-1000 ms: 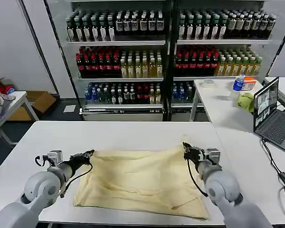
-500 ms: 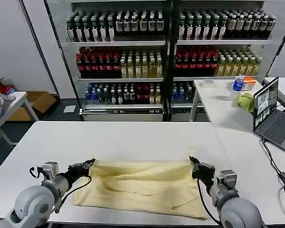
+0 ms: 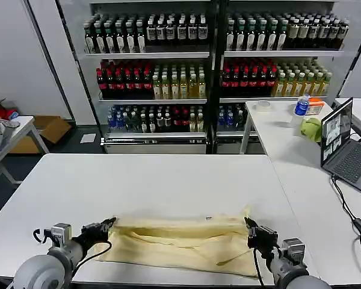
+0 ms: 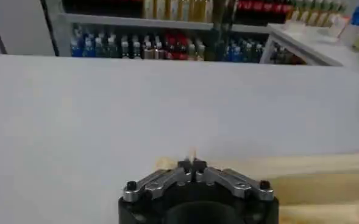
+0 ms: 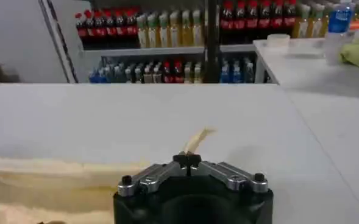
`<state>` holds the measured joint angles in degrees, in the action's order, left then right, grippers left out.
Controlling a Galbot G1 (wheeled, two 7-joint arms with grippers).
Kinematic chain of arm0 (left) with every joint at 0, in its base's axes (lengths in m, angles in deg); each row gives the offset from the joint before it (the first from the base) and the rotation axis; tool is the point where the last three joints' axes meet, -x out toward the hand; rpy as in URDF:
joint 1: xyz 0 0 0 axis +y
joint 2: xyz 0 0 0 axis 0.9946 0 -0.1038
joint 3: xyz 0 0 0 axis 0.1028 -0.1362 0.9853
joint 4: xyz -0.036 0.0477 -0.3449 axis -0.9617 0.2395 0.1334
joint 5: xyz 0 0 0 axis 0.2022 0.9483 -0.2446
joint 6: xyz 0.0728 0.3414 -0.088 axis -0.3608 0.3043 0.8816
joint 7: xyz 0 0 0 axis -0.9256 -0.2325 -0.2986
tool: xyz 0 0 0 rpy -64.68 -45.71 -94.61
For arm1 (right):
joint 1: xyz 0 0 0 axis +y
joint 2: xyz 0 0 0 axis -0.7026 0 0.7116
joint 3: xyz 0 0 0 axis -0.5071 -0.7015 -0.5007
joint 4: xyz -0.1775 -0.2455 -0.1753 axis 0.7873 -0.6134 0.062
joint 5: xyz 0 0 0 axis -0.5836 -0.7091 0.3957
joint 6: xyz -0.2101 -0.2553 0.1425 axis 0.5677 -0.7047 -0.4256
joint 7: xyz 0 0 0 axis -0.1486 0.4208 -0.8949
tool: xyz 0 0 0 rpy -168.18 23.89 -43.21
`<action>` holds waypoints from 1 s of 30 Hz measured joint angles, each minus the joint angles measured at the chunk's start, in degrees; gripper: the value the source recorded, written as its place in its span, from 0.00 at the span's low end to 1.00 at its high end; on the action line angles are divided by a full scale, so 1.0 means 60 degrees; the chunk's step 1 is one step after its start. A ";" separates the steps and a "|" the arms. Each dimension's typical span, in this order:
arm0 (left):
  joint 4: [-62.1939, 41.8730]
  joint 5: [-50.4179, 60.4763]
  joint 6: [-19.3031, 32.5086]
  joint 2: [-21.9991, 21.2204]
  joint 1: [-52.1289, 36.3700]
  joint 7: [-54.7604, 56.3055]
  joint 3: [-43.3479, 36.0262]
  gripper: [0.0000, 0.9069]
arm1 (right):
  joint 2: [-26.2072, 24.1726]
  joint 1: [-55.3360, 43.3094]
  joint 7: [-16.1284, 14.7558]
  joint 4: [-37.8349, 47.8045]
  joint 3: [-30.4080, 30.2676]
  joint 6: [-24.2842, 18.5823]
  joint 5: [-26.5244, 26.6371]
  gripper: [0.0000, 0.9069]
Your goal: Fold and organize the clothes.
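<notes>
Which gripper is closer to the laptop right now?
Right. The right gripper pinches the shirt's corner on the laptop's side of the table; the left gripper holds the opposite corner, across the shirt, farther away.

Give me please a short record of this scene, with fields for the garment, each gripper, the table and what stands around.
garment: pale yellow T-shirt, near the front edge of the table, far edge held up off the table by both grippers
left gripper: shut on the T-shirt's far left corner
right gripper: shut on the T-shirt's far right corner
table: white table
surroundings: bottle shelves behind; laptop on a side table at the robot's right
</notes>
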<state>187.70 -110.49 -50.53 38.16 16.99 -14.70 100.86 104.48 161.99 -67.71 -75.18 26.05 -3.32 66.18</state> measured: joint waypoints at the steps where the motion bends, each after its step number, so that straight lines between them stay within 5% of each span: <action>1: -0.0010 0.0056 0.0006 -0.0010 0.0048 -0.0001 -0.0001 0.01 | 0.0013 0.0047 -0.0002 0.0000 0.0000 -0.0003 -0.0024 0.00; 9: -0.0087 0.0450 0.0069 -0.0053 0.0157 -0.0043 -0.0131 0.09 | 0.0200 0.0428 0.0008 0.0000 -0.0071 0.0026 -0.0293 0.02; 10: -0.0090 0.0495 0.0070 -0.0053 0.0154 -0.0043 -0.0152 0.23 | 0.0231 0.0444 0.0018 0.0019 -0.0079 0.0042 -0.0321 0.57; 11: -0.0094 0.0536 0.0070 -0.0054 0.0150 -0.0052 -0.0167 0.34 | 0.0258 0.0455 0.0030 0.0038 -0.0087 0.0069 -0.0342 0.96; 12: -0.0100 0.0570 0.0070 -0.0061 0.0139 -0.0052 -0.0184 0.71 | 0.0280 0.0456 0.0044 0.0055 -0.0093 0.0095 -0.0357 1.00; 13: -0.0108 0.0601 0.0069 -0.0073 0.0128 -0.0052 -0.0200 1.00 | 0.0303 0.0458 0.0056 0.0069 -0.0100 0.0124 -0.0362 1.00; 30: 0.0192 0.1078 0.0371 -0.0579 0.0416 0.0252 0.0090 1.00 | 0.0596 0.1012 0.0049 -0.0433 0.0122 -0.0004 -0.1148 1.00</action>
<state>188.86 -104.02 -48.30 34.69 19.49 -13.19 101.40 108.05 168.07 -67.41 -77.78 26.78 -3.34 59.30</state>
